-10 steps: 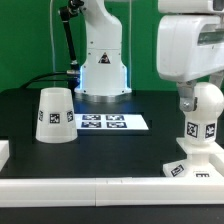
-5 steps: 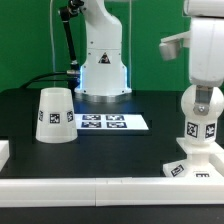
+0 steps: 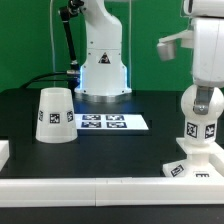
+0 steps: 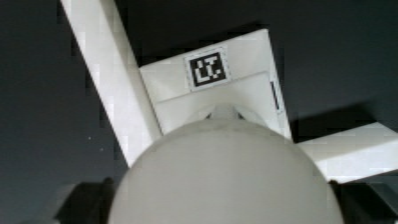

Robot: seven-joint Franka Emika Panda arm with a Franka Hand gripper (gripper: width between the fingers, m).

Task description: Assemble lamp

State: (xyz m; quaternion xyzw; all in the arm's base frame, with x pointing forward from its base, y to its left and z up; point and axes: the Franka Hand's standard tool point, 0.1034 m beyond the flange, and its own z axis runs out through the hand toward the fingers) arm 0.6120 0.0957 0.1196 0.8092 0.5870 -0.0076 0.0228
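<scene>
The white bulb (image 3: pixel 203 128) stands upright on the flat square base (image 3: pixel 190 168) at the exterior view's right, tags facing the camera. My gripper (image 3: pixel 205 97) hangs straight over the bulb's round head, with one dark finger (image 4: pixel 75 203) on each side of it. The jaws have closed on the head and are clamped on it. In the wrist view the bulb's head (image 4: pixel 222 170) fills the lower part, with the tagged base (image 4: pixel 210 70) beneath it. The cone-shaped shade (image 3: pixel 55 115) stands alone at the exterior view's left.
The marker board (image 3: pixel 103 122) lies flat on the black table between the shade and the bulb. The robot's white pedestal (image 3: pixel 103 60) stands behind it. A white rail (image 3: pixel 90 185) runs along the table's front edge.
My wrist has turned over the bulb: the hand's broad white side gave way to a narrower side with a stub pointing left. The bulb's tags and the shade have not moved.
</scene>
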